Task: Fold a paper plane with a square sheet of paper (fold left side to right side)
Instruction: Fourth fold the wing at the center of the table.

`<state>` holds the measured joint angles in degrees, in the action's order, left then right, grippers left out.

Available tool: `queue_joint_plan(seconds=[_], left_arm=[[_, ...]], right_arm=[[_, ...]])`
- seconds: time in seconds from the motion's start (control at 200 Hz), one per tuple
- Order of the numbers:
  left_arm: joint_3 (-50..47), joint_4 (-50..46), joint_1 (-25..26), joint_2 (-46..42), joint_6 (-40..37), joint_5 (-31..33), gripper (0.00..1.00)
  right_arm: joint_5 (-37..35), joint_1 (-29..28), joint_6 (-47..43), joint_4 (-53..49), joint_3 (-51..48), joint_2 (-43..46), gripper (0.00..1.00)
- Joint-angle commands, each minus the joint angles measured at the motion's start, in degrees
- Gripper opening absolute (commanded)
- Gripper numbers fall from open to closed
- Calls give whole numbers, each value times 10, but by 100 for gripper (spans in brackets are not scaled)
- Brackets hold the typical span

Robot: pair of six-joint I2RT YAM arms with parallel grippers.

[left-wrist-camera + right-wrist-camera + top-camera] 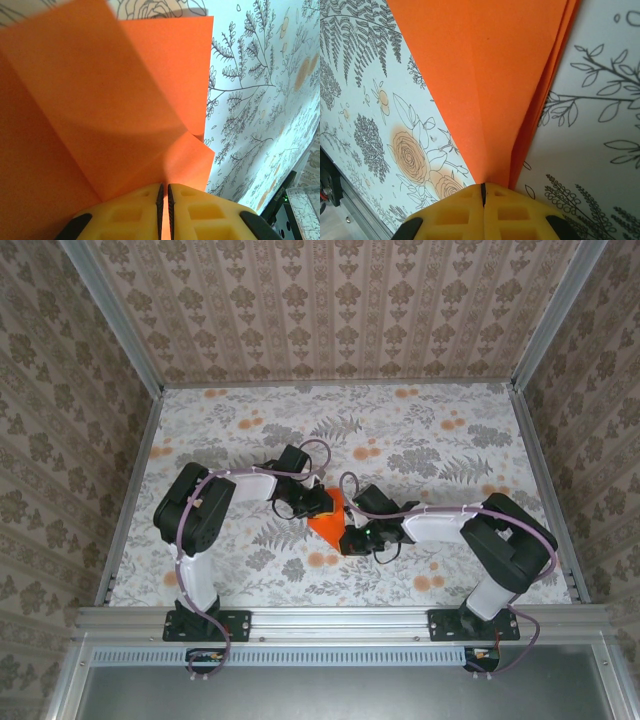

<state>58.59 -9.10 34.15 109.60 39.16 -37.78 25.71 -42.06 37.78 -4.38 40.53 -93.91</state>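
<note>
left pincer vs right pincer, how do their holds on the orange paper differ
The left pincer meets the orange paper where broad flaps overlap; the right pincer meets it where its edges taper narrow. From above, the left pincer sits at the paper's far-left side, the right pincer at its near-right. The right is nearly shut on the paper, the left's yellow pads slightly apart.

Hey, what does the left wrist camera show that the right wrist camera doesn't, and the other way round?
Left wrist: the orange paper spread wide, with overlapping flaps meeting at a corner just above the left gripper, and the floral cloth on its right side. Right wrist: the paper narrowing toward the right gripper, a crease running down its middle, stacked layer edges along its right side, and cloth on both sides of it. Both: a yellow gripper at the paper, with the floral cloth beneath.
</note>
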Motion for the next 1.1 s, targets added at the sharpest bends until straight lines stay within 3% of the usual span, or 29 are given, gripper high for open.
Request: queue_joint_plan(seconds=[0.0, 0.44, 0.765, 1.095], left_arm=[[-14, -55, -7, 11, -17, 56, 16], [-17, -52, -7, 9, -15, 57, 16], [-16, -52, -3, 5, -13, 58, 16], [-14, -51, -1, 6, -11, 56, 16]], right_arm=[[-2, -10, 9, -84, -27, 3, 6], [2, -9, 6, -96, -48, 25, 2], [27, 14, 9, -78, -26, 122, 4], [20, 28, 29, 2, 55, 18, 2]])
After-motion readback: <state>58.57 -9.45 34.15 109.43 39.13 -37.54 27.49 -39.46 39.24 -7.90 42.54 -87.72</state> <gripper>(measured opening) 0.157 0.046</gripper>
